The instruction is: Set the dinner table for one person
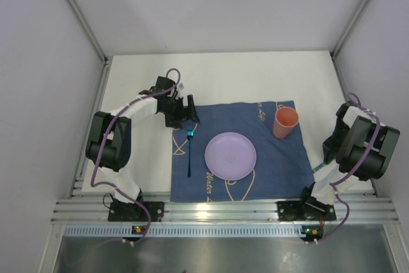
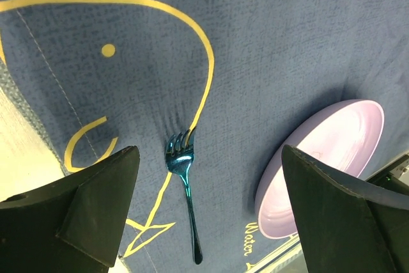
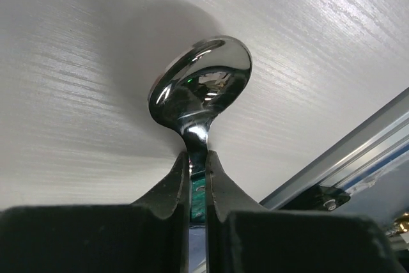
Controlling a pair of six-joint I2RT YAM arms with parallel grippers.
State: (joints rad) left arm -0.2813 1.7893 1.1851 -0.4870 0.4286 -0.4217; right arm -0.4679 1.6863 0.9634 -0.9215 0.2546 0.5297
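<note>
The right hand [image 3: 197, 165] is clenched on a spoon [image 3: 203, 78] at its neck, bowl pointing up-frame, close over the white surface [image 3: 83, 62]. Its wrist view shows this; the top view shows just the spoon's teal handle sticking out from the folded arm at right. The surface fills the top view's middle, wider than deep. On it a blue cloth [image 1: 281, 171] carries a lilac plate [image 1: 230, 155], an orange cup [image 1: 285, 123] at upper right and a blue fork [image 1: 189, 151], tines up-frame. The left hand [image 2: 208, 158] hovers released above the fork.

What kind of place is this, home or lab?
Probably a lab robot cell: plain panel walls, the left arm and right arm bolted to an aluminium rail, a lone plate staged on a blue cloth.
</note>
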